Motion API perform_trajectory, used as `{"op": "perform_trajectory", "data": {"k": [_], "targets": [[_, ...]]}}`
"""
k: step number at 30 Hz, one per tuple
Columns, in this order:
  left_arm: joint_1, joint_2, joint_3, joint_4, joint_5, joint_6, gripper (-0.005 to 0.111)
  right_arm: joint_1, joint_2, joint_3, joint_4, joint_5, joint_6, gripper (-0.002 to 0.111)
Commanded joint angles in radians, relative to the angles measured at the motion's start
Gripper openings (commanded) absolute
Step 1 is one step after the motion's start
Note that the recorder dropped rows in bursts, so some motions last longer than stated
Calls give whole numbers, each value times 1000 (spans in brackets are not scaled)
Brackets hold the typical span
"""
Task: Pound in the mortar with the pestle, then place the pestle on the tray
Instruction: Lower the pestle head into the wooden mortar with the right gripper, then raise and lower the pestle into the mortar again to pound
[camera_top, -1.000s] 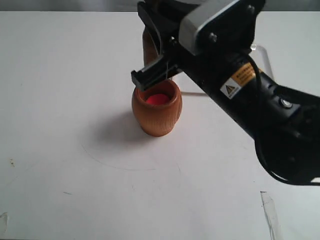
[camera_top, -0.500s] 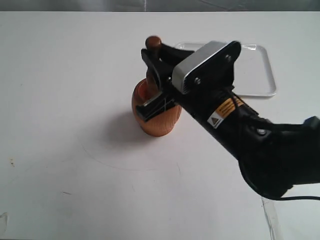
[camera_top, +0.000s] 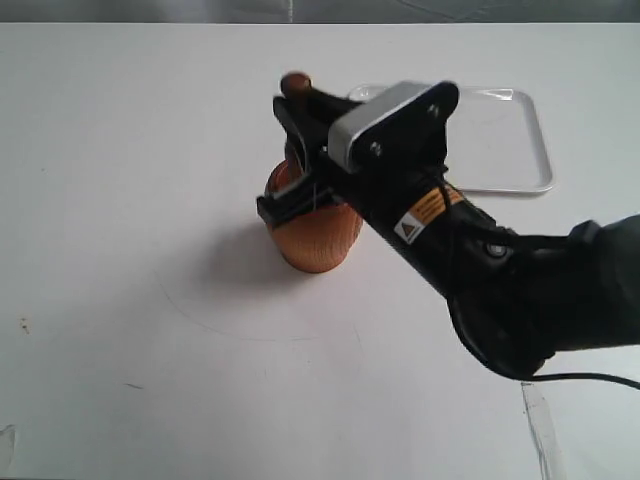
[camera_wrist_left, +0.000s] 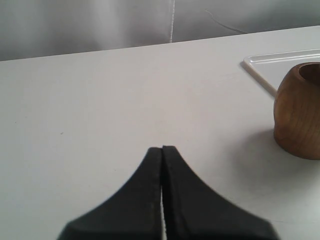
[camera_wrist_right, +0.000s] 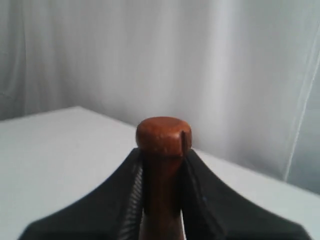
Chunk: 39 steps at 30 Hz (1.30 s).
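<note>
The orange-brown wooden mortar (camera_top: 312, 235) stands mid-table; it also shows in the left wrist view as the mortar (camera_wrist_left: 298, 116). My right gripper (camera_top: 297, 150) is shut on the dark reddish-brown pestle (camera_top: 296, 85), whose small knob sticks up above the fingers while its lower end goes down into the mortar. In the right wrist view the pestle (camera_wrist_right: 162, 150) is clamped just under its knob by the right gripper (camera_wrist_right: 162, 165). The white tray (camera_top: 520, 150) lies behind, to the right of the mortar. My left gripper (camera_wrist_left: 162, 150) is shut on nothing, well above the table away from the mortar.
The right arm's black body (camera_top: 500, 290) crosses the table's right half and covers part of the tray. The tray's corner (camera_wrist_left: 260, 65) shows behind the mortar in the left wrist view. A strip of clear tape (camera_top: 538, 420) lies near the front right.
The right gripper came down with the pestle from above the mortar into it, covering the red inside. It has since shifted slightly left.
</note>
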<state>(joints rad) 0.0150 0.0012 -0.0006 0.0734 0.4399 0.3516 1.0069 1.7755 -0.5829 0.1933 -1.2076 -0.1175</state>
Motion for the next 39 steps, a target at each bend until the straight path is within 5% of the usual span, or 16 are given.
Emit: {"op": "perform_trajectory", "data": {"k": [1,6,12,29,39], "targets": [[-8,-1,1,-7,-3,-8,0,-10,-96,-78,-11,8,-48,0],[-8,-1,1,-7,-3,-8,0,-10,-11,-83,18,195,-114,0],[-8,-1,1,-7,-3,-8,0,-10,187,-83,41,147,-50,0],[-8,-1,1,-7,-3,-8,0,-10,-182,-83,29,60,-111,0],[-8,-1,1,-7,-3,-8,0,-10,26,-83,14,193,-91,0]]}}
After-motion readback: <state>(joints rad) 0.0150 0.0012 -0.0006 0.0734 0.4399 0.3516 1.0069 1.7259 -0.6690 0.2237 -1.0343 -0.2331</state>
